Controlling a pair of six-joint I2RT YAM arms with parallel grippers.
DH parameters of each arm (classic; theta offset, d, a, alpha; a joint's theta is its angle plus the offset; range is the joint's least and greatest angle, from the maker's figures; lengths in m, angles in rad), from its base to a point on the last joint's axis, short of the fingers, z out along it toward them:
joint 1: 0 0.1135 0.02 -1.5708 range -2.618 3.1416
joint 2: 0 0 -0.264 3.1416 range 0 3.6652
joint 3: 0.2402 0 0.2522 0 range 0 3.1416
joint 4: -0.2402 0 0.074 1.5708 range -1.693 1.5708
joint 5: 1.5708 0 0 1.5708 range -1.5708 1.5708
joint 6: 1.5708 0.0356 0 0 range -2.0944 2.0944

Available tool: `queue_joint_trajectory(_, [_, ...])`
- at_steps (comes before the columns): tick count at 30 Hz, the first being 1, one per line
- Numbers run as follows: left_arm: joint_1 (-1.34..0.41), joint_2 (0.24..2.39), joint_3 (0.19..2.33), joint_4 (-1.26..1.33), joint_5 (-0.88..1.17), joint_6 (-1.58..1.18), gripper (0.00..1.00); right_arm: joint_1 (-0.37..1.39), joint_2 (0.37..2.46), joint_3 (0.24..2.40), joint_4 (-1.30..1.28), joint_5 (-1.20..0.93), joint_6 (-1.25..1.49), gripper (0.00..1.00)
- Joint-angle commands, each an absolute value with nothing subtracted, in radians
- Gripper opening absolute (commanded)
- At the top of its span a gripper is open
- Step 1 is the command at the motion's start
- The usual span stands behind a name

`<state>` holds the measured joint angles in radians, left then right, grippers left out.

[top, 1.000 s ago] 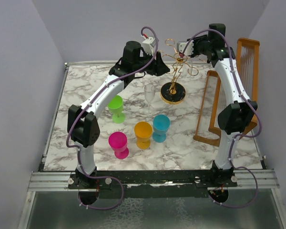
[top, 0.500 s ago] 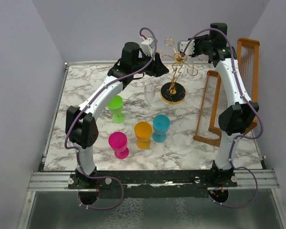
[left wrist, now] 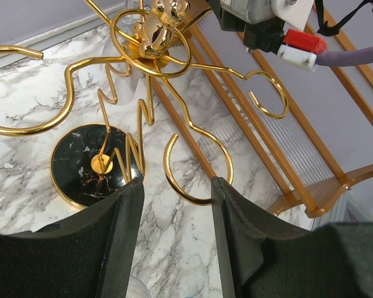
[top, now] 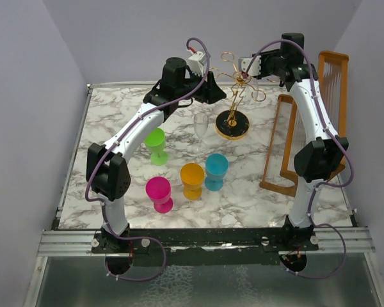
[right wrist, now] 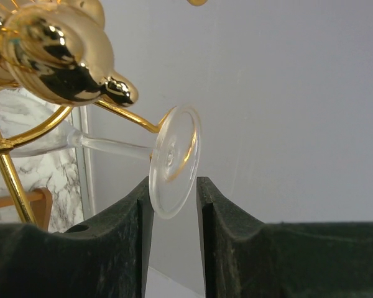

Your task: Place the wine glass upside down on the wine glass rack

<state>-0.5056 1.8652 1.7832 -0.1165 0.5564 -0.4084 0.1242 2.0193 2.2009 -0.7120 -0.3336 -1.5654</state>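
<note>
The wine glass rack [top: 232, 125] is a thin gold stand on a round black base at the back of the table. Its bird-shaped top [right wrist: 56, 56] fills the upper left of the right wrist view. The clear wine glass [right wrist: 174, 161] lies with its stem through a gold arm. Its round foot sits between the tips of my right gripper [right wrist: 174, 186]. The foot leans on the left finger and a gap shows at the right finger, so the jaws stand slightly open. My left gripper [left wrist: 177, 186] is open just short of a ring-ended arm [left wrist: 196, 167] of the rack.
On the table stand a second clear glass [top: 200, 126] and green [top: 156, 144], pink [top: 159, 192], orange [top: 192, 179] and blue [top: 216, 169] goblets. A brown wooden slatted frame [top: 278, 147] stands at the right, beside the rack.
The left arm's elbow has crept a little to the left. Both grippers and the glass stay where they were at the rack's top.
</note>
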Motion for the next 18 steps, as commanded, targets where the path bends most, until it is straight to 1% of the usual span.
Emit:
queue_joint_trajectory(1, [-0.502, 1.816, 1.766, -0.116, 0.56, -0.396, 0.5, 0.121, 1.965, 2.188, -0.715, -0.313, -1.555, 0.34])
queue_joint_trajectory(8, [-0.501, 1.818, 1.77, -0.117, 0.558, -0.393, 0.5, 0.121, 1.96, 2.194, -0.715, -0.31, -1.559, 0.37])
queue_joint_trajectory(13, [-0.5, 1.818, 1.77, -0.121, 0.558, -0.389, 0.5, 0.121, 1.958, 2.191, -0.718, -0.297, -1.566, 0.44])
queue_joint_trajectory(18, [-0.497, 1.816, 1.769, -0.122, 0.56, -0.389, 0.5, 0.121, 1.953, 2.186, -0.722, -0.283, -1.575, 0.48])
